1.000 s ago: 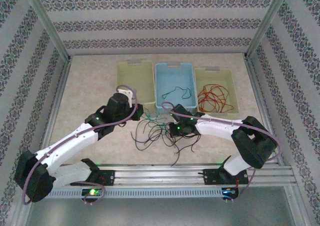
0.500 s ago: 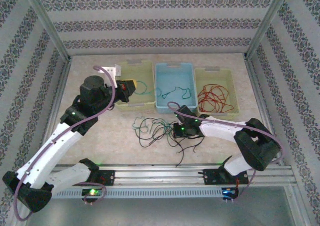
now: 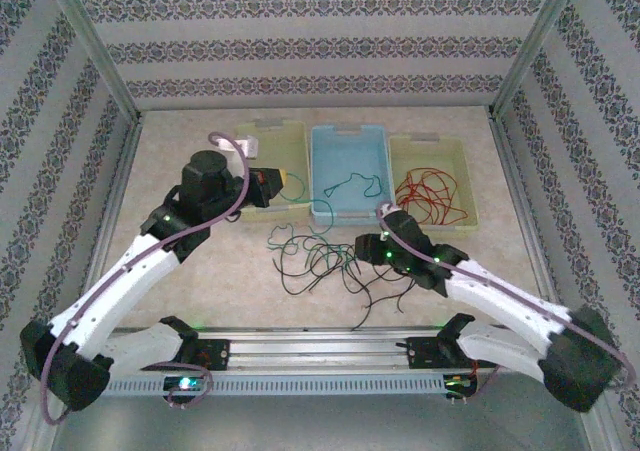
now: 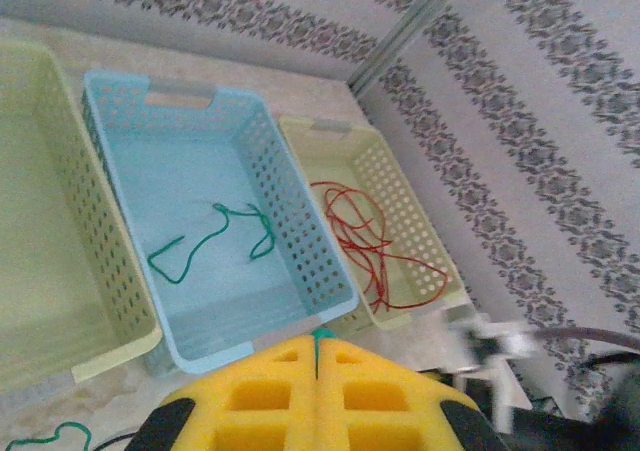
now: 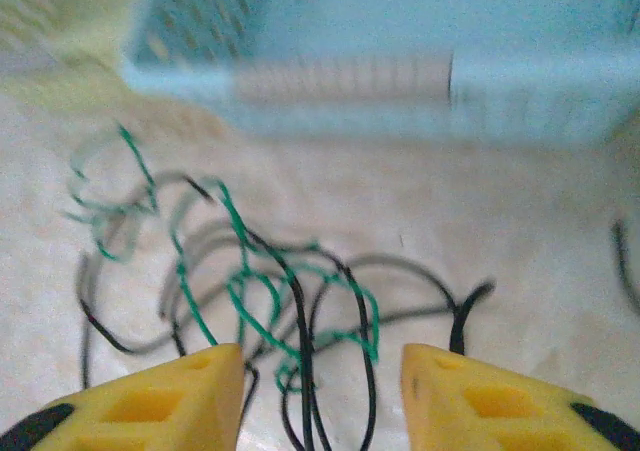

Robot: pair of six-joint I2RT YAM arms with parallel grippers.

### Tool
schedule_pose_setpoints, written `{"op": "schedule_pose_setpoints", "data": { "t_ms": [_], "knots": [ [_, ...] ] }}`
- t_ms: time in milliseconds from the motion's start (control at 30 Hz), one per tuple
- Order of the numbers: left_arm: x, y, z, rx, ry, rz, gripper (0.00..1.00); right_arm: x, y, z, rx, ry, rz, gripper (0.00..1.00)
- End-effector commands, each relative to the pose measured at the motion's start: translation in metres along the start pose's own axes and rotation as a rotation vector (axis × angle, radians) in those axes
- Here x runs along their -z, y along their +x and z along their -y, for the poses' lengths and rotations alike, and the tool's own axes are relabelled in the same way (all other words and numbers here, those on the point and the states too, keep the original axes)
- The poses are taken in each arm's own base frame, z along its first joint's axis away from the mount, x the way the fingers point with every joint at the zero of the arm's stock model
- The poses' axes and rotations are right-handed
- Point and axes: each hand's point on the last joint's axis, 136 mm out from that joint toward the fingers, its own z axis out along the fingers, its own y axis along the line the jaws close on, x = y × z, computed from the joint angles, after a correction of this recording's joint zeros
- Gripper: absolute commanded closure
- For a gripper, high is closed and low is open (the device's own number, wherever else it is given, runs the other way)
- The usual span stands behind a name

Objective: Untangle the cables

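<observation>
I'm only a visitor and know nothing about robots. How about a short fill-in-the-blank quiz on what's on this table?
The cables in the right-hand yellow basket are ___.
The middle basket, holding one green cable, is ___.
The right gripper, above the tangle of black and green cables, is ___.
The thin cable pinched in the left gripper is ___.
Missing words: red, blue, open, green.

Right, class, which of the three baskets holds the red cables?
The right-hand yellow-green basket: red cables lie in it, while the blue basket beside it holds a teal cable.
</observation>
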Motion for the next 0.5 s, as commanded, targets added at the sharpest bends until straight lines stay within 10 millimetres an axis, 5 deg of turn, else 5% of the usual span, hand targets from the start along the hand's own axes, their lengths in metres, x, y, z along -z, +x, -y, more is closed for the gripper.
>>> {"op": "schedule_pose_setpoints", "data": {
  "t_ms": [0,167,300,467],
  "knots": [
    [-0.021,-0.019,-0.007,0.038,-0.014,0.079,1.0,0.026,-0.037,0.011,-0.045,0.061,0.196,0.51],
    [-0.078,-0.028,-0.024,0.063,-0.056,0.074,1.0,0.055,-0.06,0.023,-0.108,0.094,0.345,0.49],
    [-0.137,-0.028,-0.033,0.064,-0.098,0.032,1.0,0.057,-0.061,0.02,-0.118,0.08,0.34,0.49],
    [-0.187,-0.034,-0.046,0.053,-0.169,0.009,0.57,0.051,-0.059,0.011,-0.098,0.062,0.299,0.49]
  ]
}}
